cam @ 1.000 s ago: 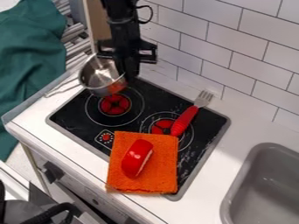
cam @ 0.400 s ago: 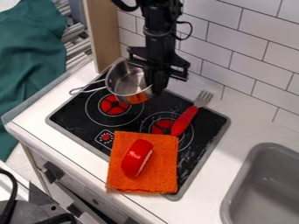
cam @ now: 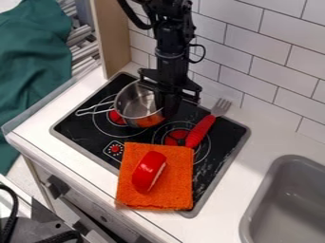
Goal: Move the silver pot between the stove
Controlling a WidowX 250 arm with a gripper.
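One claw [cam: 167, 105]: is gripping the silver pot [cam: 134, 99] at its right rim
Silver pot: is partly covering the stove's left burner [cam: 115, 117]
Fork [cam: 202, 130]: is lying beside the pot
Orange cloth [cam: 176, 194]: is bearing a red object [cam: 149, 172]

The black WidowX 250 arm [cam: 173, 34] is coming in from the top edge, and its wrist [cam: 171, 61] is hanging nearly upright. The two-finger gripper [cam: 166, 110] is pointing down (a thin black cable [cam: 204, 53] is looping out beside the wrist), its fingers standing close together.
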